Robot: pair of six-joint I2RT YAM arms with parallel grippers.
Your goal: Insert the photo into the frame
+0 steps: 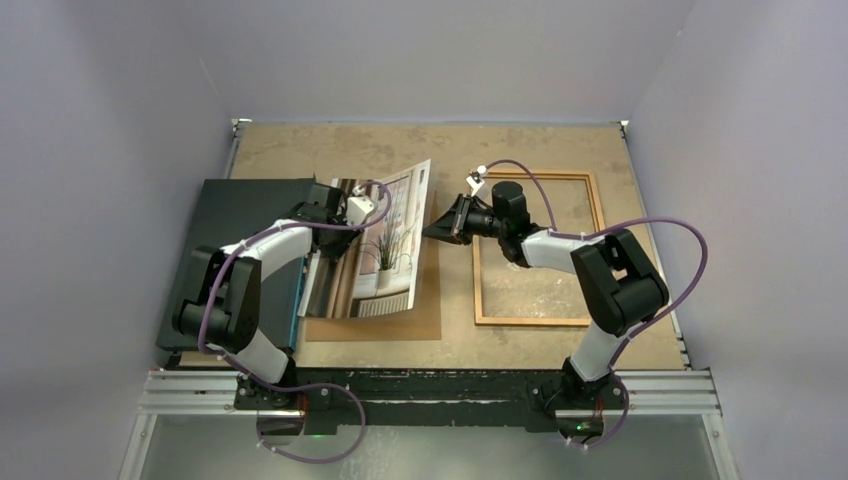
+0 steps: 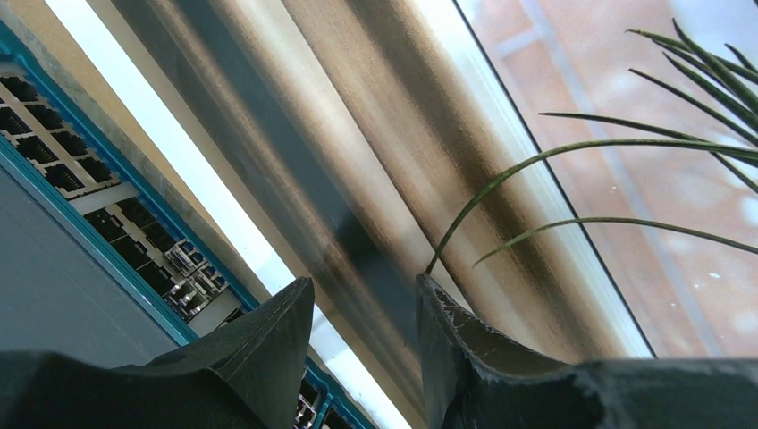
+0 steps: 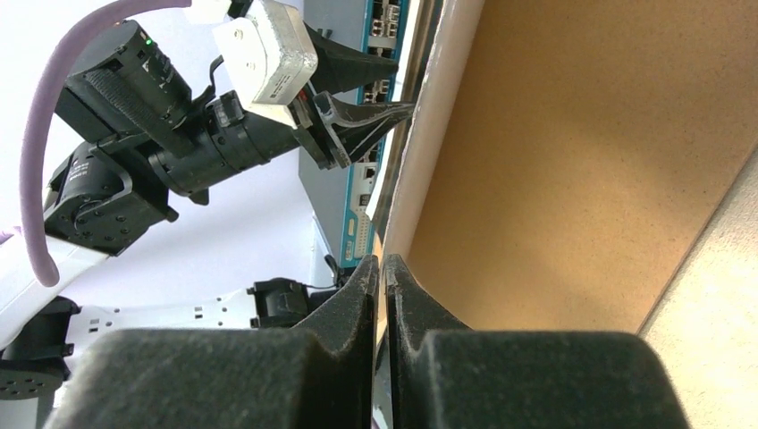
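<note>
Soft, even overhead light, faint shadows; the photo (image 2: 375, 161) blurs up close

**Inspector A:** Left arm?

**Inspector B:** Left arm (image 1: 250, 275) is folded at the elbow, with the forearm reaching up the table and inward. Left gripper (image 2: 362, 286) sits at the left edge of the photo (image 1: 385, 240), one finger on either side of it.

**Inspector A:** Right arm?

**Inspector B:** Right arm (image 1: 605, 275) has its elbow raised, forearm turned leftward and wrist roughly level. Right gripper (image 3: 382, 264) is pinched to a sliver on the photo's right edge.

**Inspector A:** Relative position?

**Inspector B:** The grippers face each other and are apart.
</note>
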